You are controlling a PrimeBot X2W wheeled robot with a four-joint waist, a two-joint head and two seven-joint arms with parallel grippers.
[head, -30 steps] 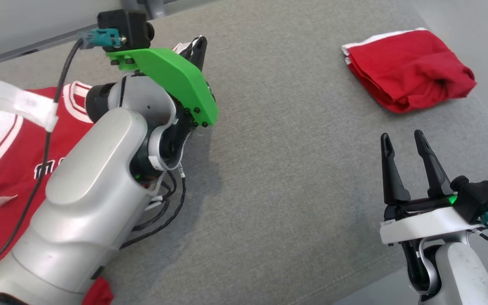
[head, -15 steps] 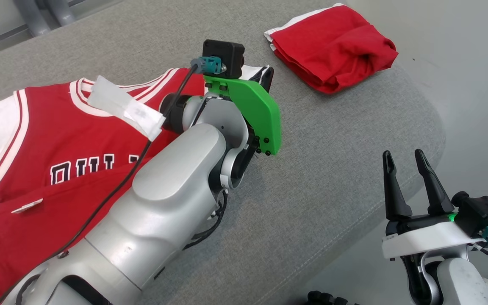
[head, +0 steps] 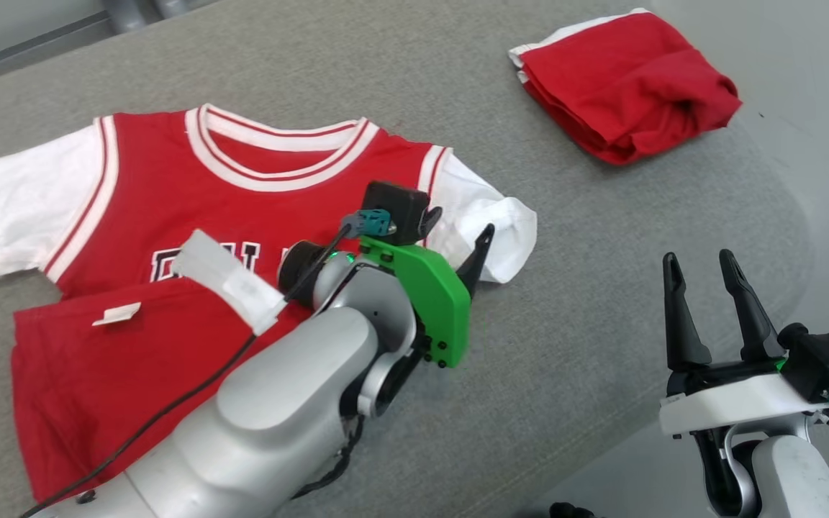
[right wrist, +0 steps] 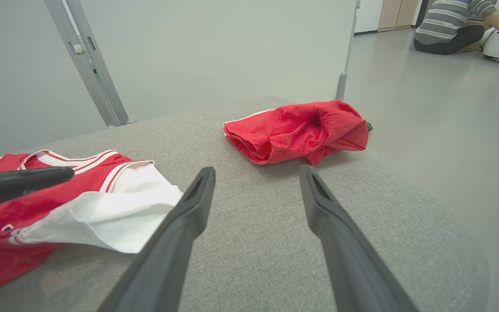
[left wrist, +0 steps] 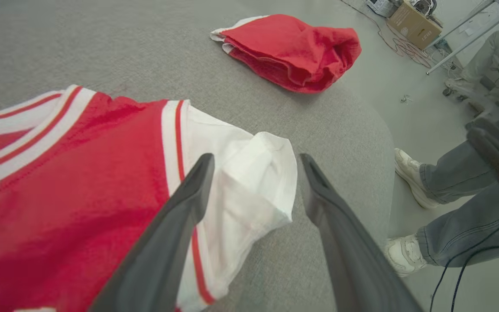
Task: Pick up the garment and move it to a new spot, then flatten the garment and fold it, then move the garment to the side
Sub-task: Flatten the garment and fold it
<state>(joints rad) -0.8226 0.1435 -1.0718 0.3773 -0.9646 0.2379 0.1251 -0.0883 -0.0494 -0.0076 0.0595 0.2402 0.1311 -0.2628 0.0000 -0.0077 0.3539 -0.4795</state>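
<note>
The garment [head: 242, 194], a red jersey with white sleeves and trim, lies spread face-up on the grey cushion [head: 573, 302], its lower hem folded up over the front. My left gripper [head: 459, 226] hangs open just above the jersey's own left white sleeve [left wrist: 249, 190], which lies rumpled between the two fingers, touching neither. In the right wrist view the garment [right wrist: 102, 203] is at the left, with one finger [right wrist: 20, 184] of the left gripper over it. My right gripper [head: 699, 259] stands open and empty at the cushion's near right edge, well away from the jersey.
A second red garment [head: 623, 86], folded into a bundle, sits at the cushion's far right corner. The cushion's rounded edge drops to the floor on the right. A person's legs and shoes [left wrist: 461, 182] stand beside that edge. Another person [right wrist: 457, 26] sits on the floor far off.
My left gripper, shut on the white sleeve before, has opened and let it drop onto the cushion. The head camera shifted, bringing the whole jersey into view. The right arm has moved slightly.
</note>
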